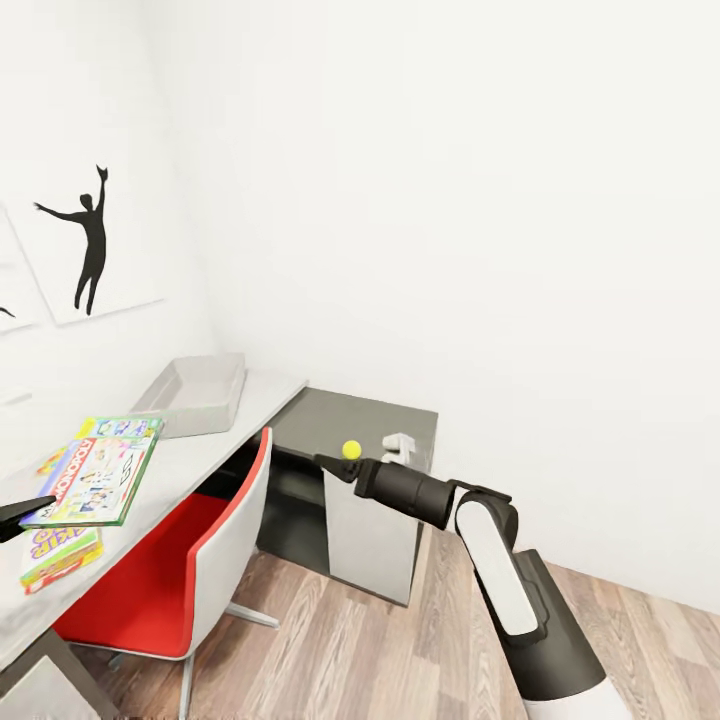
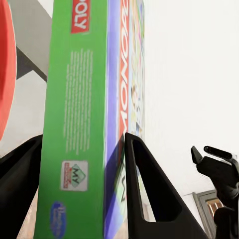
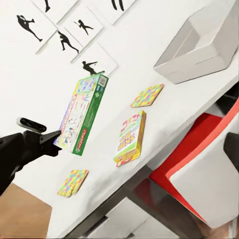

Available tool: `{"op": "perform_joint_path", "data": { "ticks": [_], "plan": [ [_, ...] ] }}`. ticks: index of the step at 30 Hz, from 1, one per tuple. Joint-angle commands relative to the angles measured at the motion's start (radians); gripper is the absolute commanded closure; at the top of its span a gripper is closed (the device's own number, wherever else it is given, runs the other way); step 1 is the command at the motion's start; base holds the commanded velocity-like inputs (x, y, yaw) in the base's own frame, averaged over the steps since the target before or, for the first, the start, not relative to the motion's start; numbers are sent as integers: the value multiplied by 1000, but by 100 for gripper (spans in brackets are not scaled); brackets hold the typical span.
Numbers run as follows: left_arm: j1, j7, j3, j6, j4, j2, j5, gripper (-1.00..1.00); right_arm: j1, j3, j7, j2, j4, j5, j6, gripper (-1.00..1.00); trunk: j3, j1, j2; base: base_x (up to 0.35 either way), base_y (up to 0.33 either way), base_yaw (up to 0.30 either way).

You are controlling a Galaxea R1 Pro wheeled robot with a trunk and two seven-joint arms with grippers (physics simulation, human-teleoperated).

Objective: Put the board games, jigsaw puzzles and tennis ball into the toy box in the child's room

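Left pincer (image 3: 50,137): clamped on the green board game (image 3: 82,119), lifted above the surface (image 3: 164,107).
Right pincer (image 1: 330,465): grip unclear, ball (image 1: 351,450) just beyond its tip.

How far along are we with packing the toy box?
Nothing looks done: the toy box seems empty. In hand: the left gripper is shut on the Monopoly game. Left: the other two board games, both jigsaw puzzles, and the tennis ball near the right gripper.
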Motion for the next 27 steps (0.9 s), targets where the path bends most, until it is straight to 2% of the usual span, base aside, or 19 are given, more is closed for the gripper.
{"op": "perform_joint_path", "data": {
  "ticks": [1, 8, 12, 21, 27],
  "plan": [
    [-1, -5, 0, 8, 0, 0, 0, 100, -1, -2, 13, -3, -1, 2, 3, -100, -1, 0, -1, 2, 0, 293],
    [-1, -5, -1, 5, 0, 0, -1, 100, -1, -2, 26, -8, -1, 0, -2, -100, -2, 0, -1, 126, 0, 217],
    [-1, -5, -1, 5, 0, 0, -1, 100, -1, -1, 26, -8, -2, -1, -3, -100, -2, 0, -1, 191, 0, 30],
    [-1, -5, -1, 5, 0, 0, 0, 100, -1, 0, 27, -8, -1, 3, -5, -100, -2, 0, -1, 25, 0, 2],
    [-1, -5, 1, 5, 0, 0, 0, 100, -1, 1, 26, -7, -1, 7, -7, -100, -1, 0, -1, 243, 0, 30]
  ]
}}
